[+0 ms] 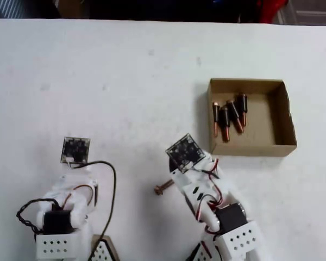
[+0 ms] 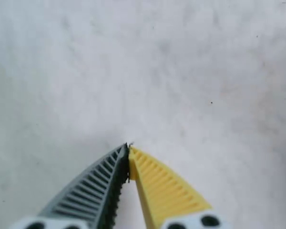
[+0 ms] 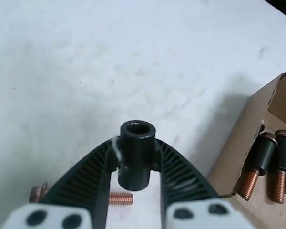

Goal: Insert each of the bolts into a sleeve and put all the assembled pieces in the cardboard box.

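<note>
Right end effector (image 3: 136, 145) clamps a short black cylindrical sleeve (image 3: 135, 164), bore facing outward. A copper threaded bolt (image 3: 120, 198) lies on the white table (image 3: 86, 71) just beneath it. Left end effector (image 2: 128, 153), closed and empty, should fetch the bolt and align it squarely with the bore.
</note>
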Available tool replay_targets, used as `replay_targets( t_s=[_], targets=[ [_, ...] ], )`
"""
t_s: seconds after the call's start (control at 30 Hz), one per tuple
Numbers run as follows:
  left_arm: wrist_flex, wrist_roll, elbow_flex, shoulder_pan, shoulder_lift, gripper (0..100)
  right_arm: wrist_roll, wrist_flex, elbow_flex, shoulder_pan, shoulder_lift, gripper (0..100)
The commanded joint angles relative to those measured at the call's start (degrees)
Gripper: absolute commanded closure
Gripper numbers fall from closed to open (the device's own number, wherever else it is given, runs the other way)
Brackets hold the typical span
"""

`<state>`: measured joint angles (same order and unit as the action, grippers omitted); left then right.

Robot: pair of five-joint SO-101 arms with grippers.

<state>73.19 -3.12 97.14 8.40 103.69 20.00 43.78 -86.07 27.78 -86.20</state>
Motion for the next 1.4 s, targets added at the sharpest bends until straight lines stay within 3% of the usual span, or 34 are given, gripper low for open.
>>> replay_targets(
  t_s=[0.0, 1.37],
  targets=[
    [0.44, -0.44, -0.18, -0.57, 0.57, 97, -0.62, -1.54, 0.44, -0.75, -0.92, 98.1],
    [0.44, -0.35, -0.18, -0.48, 0.57, 98, -0.18, -5.76, -3.08, -0.92, -0.92, 98.1]
  ],
)
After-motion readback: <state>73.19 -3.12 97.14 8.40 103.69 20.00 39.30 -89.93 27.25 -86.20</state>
